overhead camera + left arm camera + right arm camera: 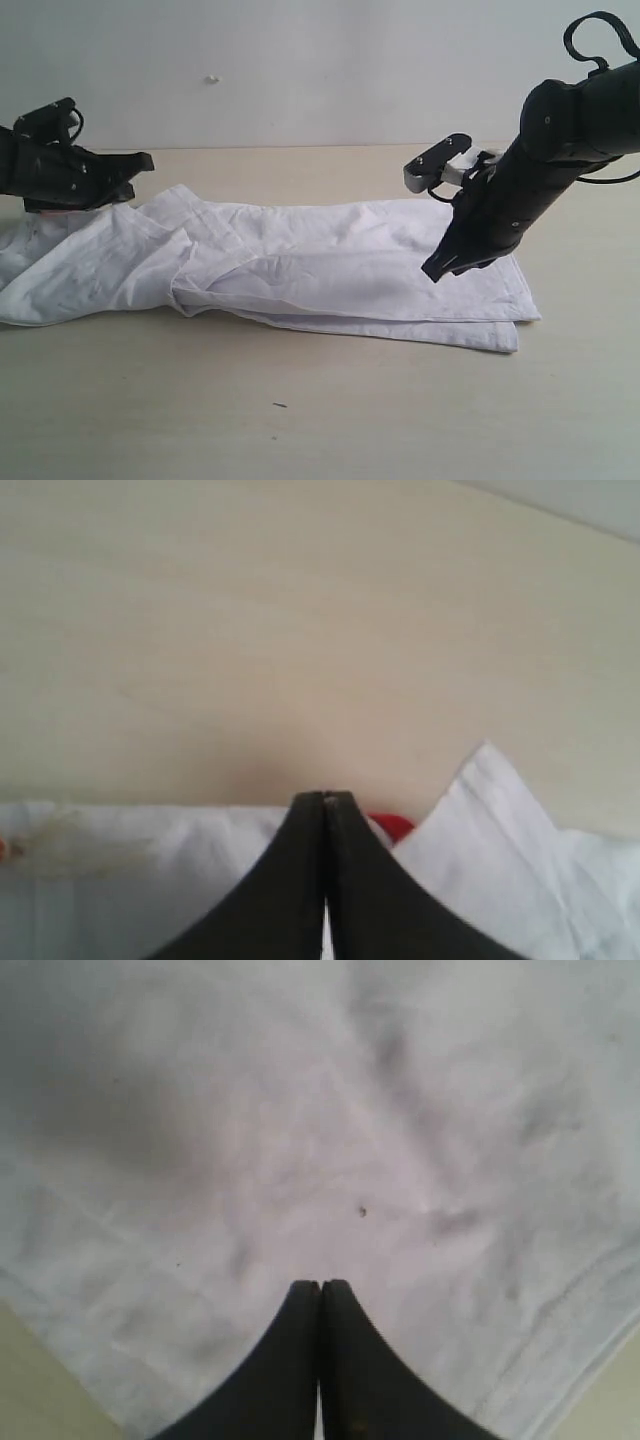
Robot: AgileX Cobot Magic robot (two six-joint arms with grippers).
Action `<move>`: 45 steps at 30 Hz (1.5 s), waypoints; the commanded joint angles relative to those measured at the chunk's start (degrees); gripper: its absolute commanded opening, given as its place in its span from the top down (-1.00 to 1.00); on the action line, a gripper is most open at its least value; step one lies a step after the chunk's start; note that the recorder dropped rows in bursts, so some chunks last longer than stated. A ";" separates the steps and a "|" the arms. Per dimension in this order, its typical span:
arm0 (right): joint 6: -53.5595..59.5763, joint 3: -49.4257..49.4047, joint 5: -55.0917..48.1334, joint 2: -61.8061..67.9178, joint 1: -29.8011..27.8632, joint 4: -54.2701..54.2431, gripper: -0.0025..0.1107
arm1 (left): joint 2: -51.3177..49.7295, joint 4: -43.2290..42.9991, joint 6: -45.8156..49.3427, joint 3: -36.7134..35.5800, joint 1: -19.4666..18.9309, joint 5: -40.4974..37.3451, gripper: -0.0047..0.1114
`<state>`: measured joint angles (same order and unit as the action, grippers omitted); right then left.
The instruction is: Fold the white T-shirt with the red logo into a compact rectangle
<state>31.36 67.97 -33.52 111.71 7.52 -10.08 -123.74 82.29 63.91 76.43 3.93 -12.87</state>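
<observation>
The right gripper [437, 270] has its two black fingers pressed flat together with nothing between them, and in the right wrist view the same gripper [320, 1285] points down at plain white cloth. It stands over the hem end of the white T-shirt [330, 270]; whether the tips touch the fabric cannot be told. The arm behind it slopes up and away from the shirt towards the right side. The left gripper [148, 160] is also pressed together and pinches nothing. It lies low at the far edge of the shirt's opposite, rumpled end, and its tip points along that edge. In the left wrist view this gripper [325, 795] sits right at the shirt's border, and just beside its tip a small patch of the red logo [395, 827] peeks out between folds of white cloth [500, 830]. Another orange-red bit shows at the left edge of that view. The shirt lies stretched out as a long, loosely folded band on the pale counter [300, 420]. At the hem end its layers are stacked with their edges slightly offset, and the other end is creased and bunched. A tiny dark speck [362, 1211] sits on the cloth near the right gripper, and another small dark mark [279, 405] lies on the bare counter on the near side of the shirt, well apart from it.
</observation>
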 commanded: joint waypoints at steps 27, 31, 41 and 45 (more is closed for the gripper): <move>3.53 -0.08 -2.60 -1.52 -0.18 -3.00 0.96 | -3.83 -29.41 -16.16 3.79 -30.65 -44.95 -0.55; 3.53 -0.08 -1.46 -3.03 -0.18 -3.14 0.96 | -6.07 -29.32 -15.09 3.79 -30.52 -44.68 -0.55; 3.39 -0.08 -1.31 -3.70 -0.18 -3.39 0.96 | -11.08 -24.80 -10.64 3.79 -21.97 -51.43 -0.55; 2.95 -0.08 -1.31 -3.70 -0.18 -3.41 0.96 | -11.08 -28.29 -10.45 3.79 -16.96 -50.87 -0.44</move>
<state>34.38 67.97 -35.20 108.52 7.52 -13.33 -132.69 62.35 53.37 81.23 -16.43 -67.56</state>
